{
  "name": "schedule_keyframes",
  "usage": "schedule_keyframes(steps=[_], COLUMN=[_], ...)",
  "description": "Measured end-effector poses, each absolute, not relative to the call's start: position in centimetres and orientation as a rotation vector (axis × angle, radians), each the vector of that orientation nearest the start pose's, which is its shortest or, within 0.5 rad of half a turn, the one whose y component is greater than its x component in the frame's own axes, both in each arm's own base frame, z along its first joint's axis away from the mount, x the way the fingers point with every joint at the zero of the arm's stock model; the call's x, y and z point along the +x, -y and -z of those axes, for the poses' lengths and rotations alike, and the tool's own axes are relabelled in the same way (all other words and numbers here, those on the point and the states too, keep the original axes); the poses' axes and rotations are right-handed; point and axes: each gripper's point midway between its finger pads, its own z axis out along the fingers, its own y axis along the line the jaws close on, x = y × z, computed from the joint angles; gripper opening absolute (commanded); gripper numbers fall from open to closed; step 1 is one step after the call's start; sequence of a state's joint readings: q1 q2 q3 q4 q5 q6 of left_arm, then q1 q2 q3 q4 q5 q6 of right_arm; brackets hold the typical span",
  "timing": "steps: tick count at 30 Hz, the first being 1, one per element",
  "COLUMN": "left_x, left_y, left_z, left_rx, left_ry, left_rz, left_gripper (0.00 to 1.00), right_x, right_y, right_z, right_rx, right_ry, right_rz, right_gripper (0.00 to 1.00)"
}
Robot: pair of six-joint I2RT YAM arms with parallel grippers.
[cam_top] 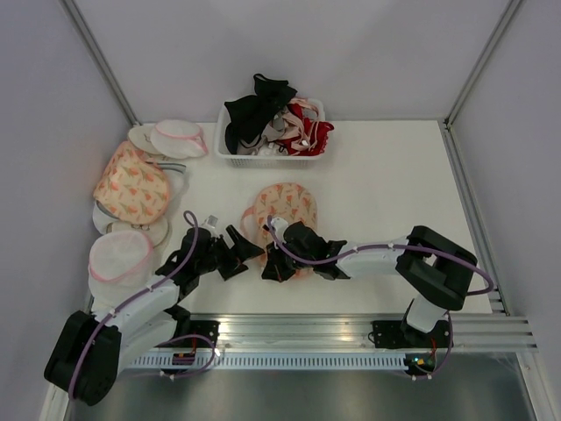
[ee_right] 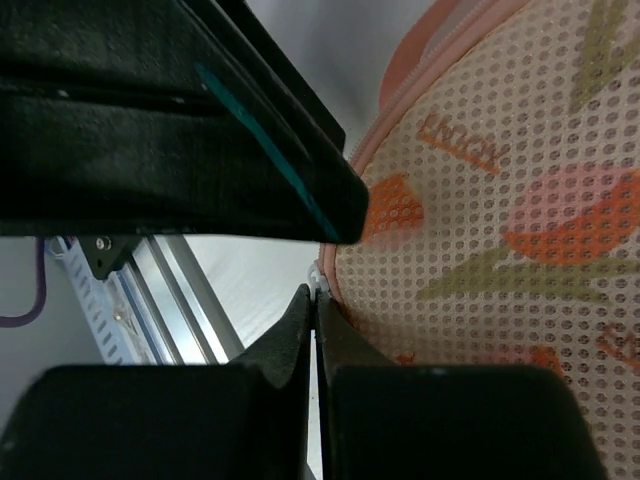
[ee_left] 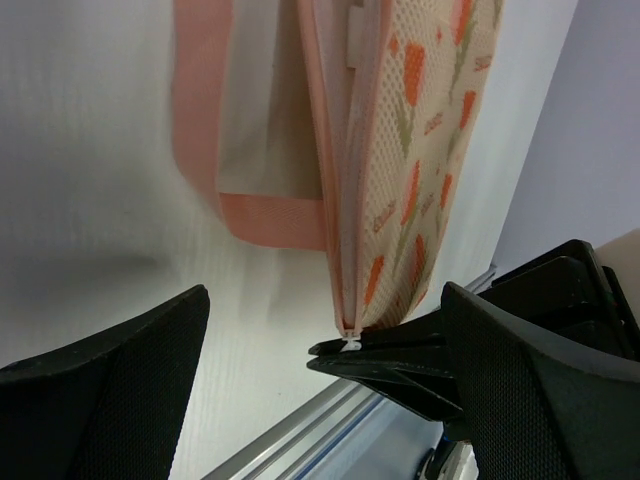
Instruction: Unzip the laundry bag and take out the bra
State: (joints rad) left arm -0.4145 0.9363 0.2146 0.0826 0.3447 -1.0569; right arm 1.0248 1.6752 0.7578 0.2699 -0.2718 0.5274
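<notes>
Nearest us, our left gripper (cam_top: 238, 253) hangs just left of the laundry bag (cam_top: 287, 212), its fingers spread wide with nothing between them. Our right gripper (ee_right: 317, 300) is pinched tight on the small white zipper pull (ee_left: 351, 343) at the bag's near tip. The bag lies mid-table, its long axis running away from us. Its far end points toward the white basket (cam_top: 263, 159) of black and red bras. A second printed pouch (cam_top: 131, 186) sits well to the left.
</notes>
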Motion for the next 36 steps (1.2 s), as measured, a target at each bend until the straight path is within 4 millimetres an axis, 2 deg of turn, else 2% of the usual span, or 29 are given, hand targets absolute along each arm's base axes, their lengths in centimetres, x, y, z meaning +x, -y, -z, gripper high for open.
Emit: schedule_keyframes(steps=[4, 6, 8, 9, 10, 11, 12, 19, 24, 27, 29, 32, 36], left_x=[19.8, 19.9, 20.0, 20.1, 20.2, 20.4, 20.5, 20.6, 20.6, 20.6, 20.6, 20.9, 21.2], left_y=[20.0, 20.5, 21.0, 21.3, 21.5, 21.7, 21.8, 21.9, 21.5, 21.3, 21.2, 21.3, 21.3], left_z=[-6.3, -6.3, -6.3, -6.4, -6.4, -6.4, -6.4, -5.7, -5.5, -5.2, -5.2, -5.5, -5.8], left_rx=[-0.552, -0.56, -0.556, -0.549, -0.552, -0.547, -0.55, -0.557, -0.55, -0.536, -0.524, -0.497, -0.467], left_ry=[-2.358, -2.354, -2.352, -2.348, -2.344, -2.337, -2.336, -2.348, -2.351, -2.366, -2.371, -2.361, -2.351], left_rz=[1.187, 1.208, 1.226, 1.235, 1.248, 1.255, 1.258, 1.247, 1.207, 1.175, 1.167, 1.163, 1.154], left_gripper=[0.98, 0.85, 0.67, 0.4, 0.27, 0.05, 0.02, 0.02, 0.02, 0.02, 0.02, 0.02, 0.02], right_x=[15.5, 15.5, 15.4, 15.4, 15.3, 15.2, 15.1, 15.0, 13.1, 12.0, 11.8, 12.4, 14.3], right_y=[-39.5, -39.8, -40.2, -40.3, -40.4, -40.4, -40.5, -39.7, -38.3, -36.0, -33.7, -31.4, -28.5], right_z=[-5.5, -6.0, -6.3, -6.5, -6.6, -6.6, -6.6, -6.0, -4.5, -2.6, -1.4, -1.3, -1.2], right_rx=[-0.778, -0.786, -0.793, -0.795, -0.799, -0.803, -0.807, -0.81, -0.856, -0.865, -0.836, -0.748, -0.61], right_ry=[-2.285, -2.266, -2.251, -2.247, -2.244, -2.242, -2.242, -2.272, -2.349, -2.424, -2.478, -2.509, -2.534], right_rz=[-1.144, -1.168, -1.183, -1.188, -1.19, -1.192, -1.191, -1.108, -0.918, -0.764, -0.652, -0.534, -0.372], right_gripper=[0.0, 0.0, 0.0, 0.01, 0.0, 0.0, 0.0, 0.0, 0.0, 0.0, 0.0, 0.0, 0.0])
